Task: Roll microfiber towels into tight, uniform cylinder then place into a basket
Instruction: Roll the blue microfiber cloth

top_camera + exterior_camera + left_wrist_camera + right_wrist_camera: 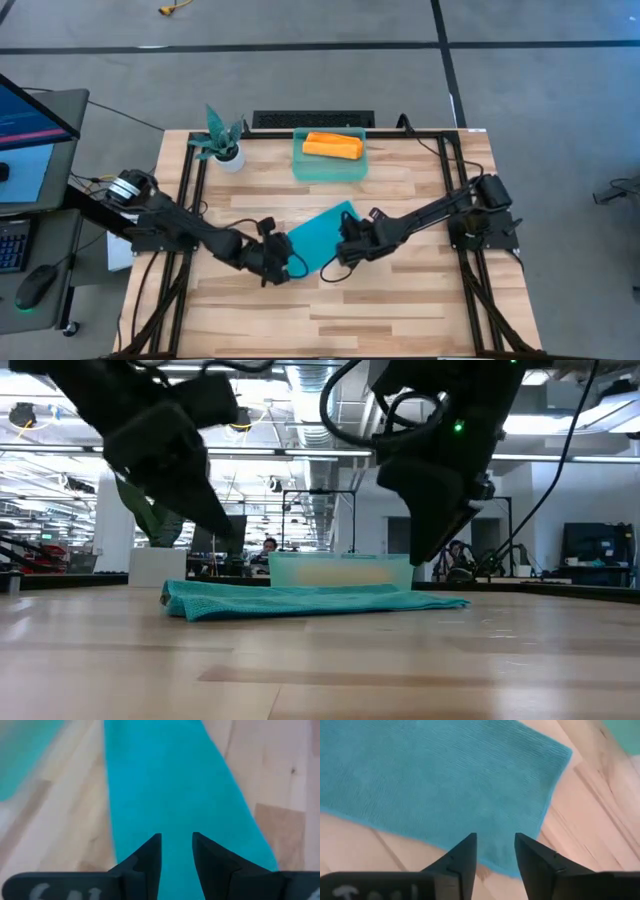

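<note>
The teal-blue towel [322, 235] lies flat on the table as a folded strip, slanting from near left to far right; it also shows in the low view [310, 600]. Two orange-yellow towels lie rolled inside the teal-green basket [300, 168] at the table's far side. My left gripper [292, 262] is open just above the strip's near left end [175, 795]. My right gripper [340, 254] is open above the strip's right edge, near a corner [555, 755]. In the low view both grippers [228, 538] [422, 555] stand clear above the cloth.
A teal potted plant [222, 140] stands at the far left of the table, beside the basket [340, 570]. Bare wooden tabletop [330, 315] lies between the towel and the near edge. A monitor and keyboard stand off the table's left side.
</note>
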{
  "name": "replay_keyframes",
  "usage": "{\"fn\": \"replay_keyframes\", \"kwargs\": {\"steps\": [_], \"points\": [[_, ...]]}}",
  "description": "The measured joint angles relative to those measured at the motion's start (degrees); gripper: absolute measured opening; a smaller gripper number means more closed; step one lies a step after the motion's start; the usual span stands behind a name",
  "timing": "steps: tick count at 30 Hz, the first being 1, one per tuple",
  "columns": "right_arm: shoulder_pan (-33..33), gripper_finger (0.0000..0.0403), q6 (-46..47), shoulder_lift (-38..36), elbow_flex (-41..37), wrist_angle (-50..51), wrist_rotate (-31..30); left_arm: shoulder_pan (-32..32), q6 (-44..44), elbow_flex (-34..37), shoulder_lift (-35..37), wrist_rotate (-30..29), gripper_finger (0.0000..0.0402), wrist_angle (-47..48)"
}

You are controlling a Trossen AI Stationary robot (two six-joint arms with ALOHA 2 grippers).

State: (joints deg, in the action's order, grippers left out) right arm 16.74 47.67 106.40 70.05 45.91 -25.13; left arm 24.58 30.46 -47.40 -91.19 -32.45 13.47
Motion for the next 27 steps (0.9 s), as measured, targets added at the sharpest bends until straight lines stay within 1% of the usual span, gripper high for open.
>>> {"fn": "replay_keyframes", "kwargs": {"steps": [4, 8, 13, 18, 20, 22, 24, 27], "points": [[1.0, 0.0162, 2.1, -1.9, 0.0, 3.5, 0.8, -1.5, -1.3, 0.0, -5.5, 4.6, 0.0100, -3.3], [3.1, 0.0157, 3.4, -3.8, 0.1, 5.2, -0.2, -2.2, 0.9, -0.3, -10.2, 7.2, 0.0100, -4.1], [5.3, 0.0149, 3.4, -4.6, 0.1, 4.8, -2.4, -2.1, 3.7, -1.6, -12.8, 10.7, 0.0100, -7.9], [5.7, 0.0144, 3.4, -4.6, 0.1, 5.1, -2.4, -1.9, 13.1, -1.6, -13.2, 20.2, 0.0100, -17.4], [5.6, 0.0142, 3.4, -4.6, 0.1, 5.1, -2.4, -1.8, 14.0, -1.5, -13.5, 24.9, 0.0100, -20.2], [5.6, 0.0141, 3.4, -4.6, 0.1, 5.0, -2.5, -1.7, 12.6, -1.5, -14.2, 28.2, 0.0100, -22.0], [5.6, 0.0141, 3.4, -4.6, 0.1, 4.9, -2.6, -1.6, 10.5, -1.5, -14.1, 29.2, 0.0100, -22.0], [5.6, 0.0141, 3.4, -4.4, 0.1, 3.9, -3.3, -1.5, 8.6, -1.5, -13.9, 27.6, 0.0100, -23.2]]}}
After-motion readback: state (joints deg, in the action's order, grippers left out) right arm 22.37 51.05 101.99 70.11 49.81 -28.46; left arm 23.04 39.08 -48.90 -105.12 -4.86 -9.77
